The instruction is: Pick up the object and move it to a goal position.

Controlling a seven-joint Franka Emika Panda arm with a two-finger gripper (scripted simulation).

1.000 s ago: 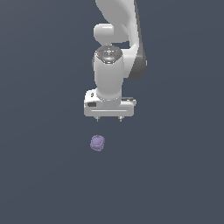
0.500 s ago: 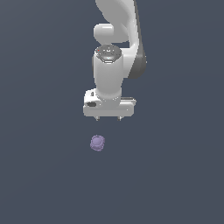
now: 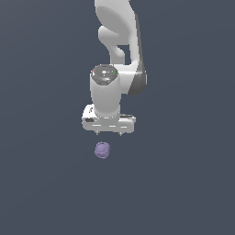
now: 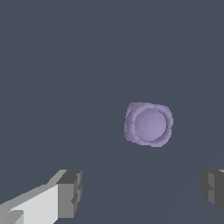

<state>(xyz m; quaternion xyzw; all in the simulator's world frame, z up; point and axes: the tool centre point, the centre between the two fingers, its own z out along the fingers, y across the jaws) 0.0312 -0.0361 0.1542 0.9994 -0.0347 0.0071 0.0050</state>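
The object (image 3: 102,150) is a small pale purple lumpy blob lying on the dark grey floor. The white arm's gripper (image 3: 109,133) hangs just above it, a little toward the exterior view's right. In the wrist view the object (image 4: 148,124) lies below the camera, ahead of the gap between the two grey fingertips (image 4: 70,193), not between them. The gripper (image 4: 142,192) is open with nothing between its fingers.
A plain dark grey surface (image 3: 183,183) stretches all around. Only the white arm (image 3: 119,41) rises behind the gripper.
The gripper has shifted toward the exterior view's left and slightly lower, closer over the object. The object has not moved.
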